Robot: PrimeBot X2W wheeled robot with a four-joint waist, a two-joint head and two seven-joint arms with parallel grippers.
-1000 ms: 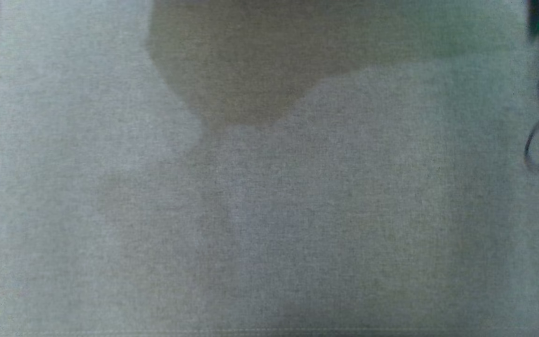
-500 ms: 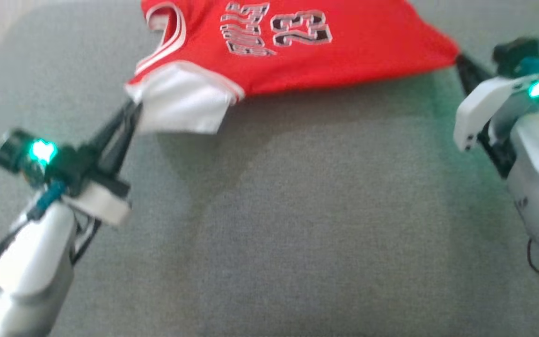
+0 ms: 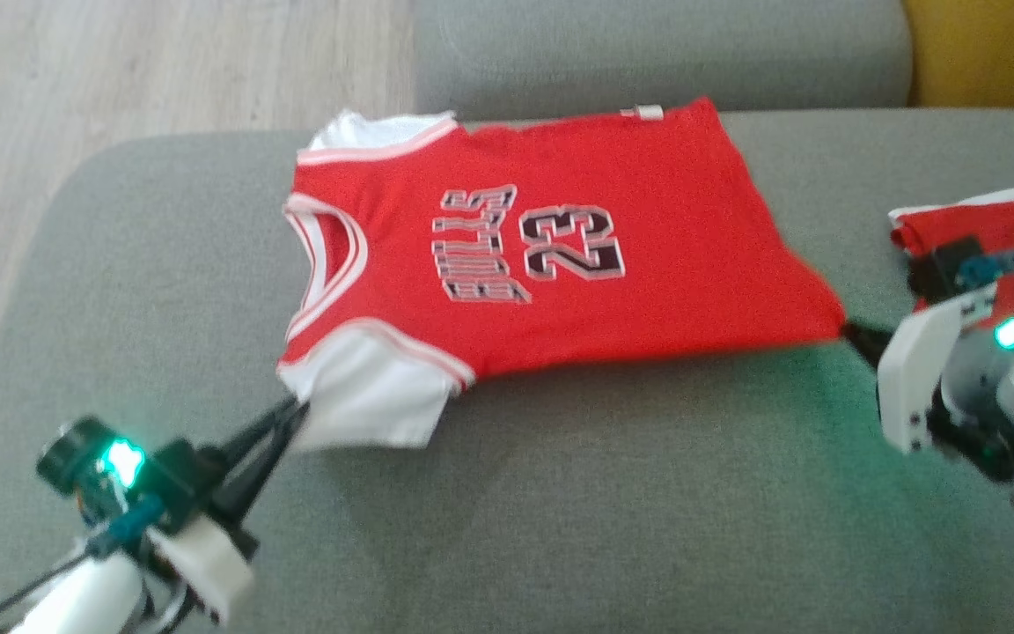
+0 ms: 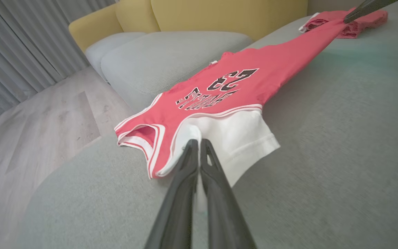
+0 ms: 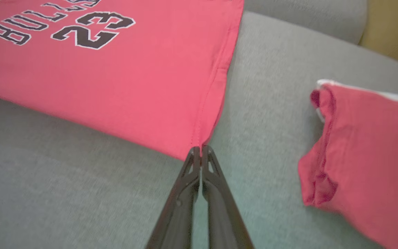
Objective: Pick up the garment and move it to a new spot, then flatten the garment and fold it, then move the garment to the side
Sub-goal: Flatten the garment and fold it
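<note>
The garment [image 3: 560,264] is a red jersey with white sleeves and "BULLS 23" printed across the chest. It is spread front-side up on the grey sofa seat [image 3: 560,511], its neck toward the robot's left and its hem toward the right. The near edge is drawn out in a straight line between the two arms.

The left gripper [image 3: 296,407] has its dark fingers pinched tight together on the near white sleeve, right at the shoulder corner. From that arm's wrist camera, the white cloth bunches around the fingertips and the sleeve hangs a little past them, throwing a shadow on the cushion. The right gripper [image 3: 850,333] is clamped just as tight on the near corner of the hem, with the stitched edge running straight into its tips.

The far edge of the jersey lies near the back cushion [image 3: 648,44]. Off to the right, apart from the spread jersey, a second red piece of clothing [image 3: 982,224] sits folded on the same seat, just beyond the right arm's wrist. A yellow cushion [image 3: 991,44] shows at the far right corner, and pale wooden floor [image 3: 120,62] lies past the sofa's left end.
</note>
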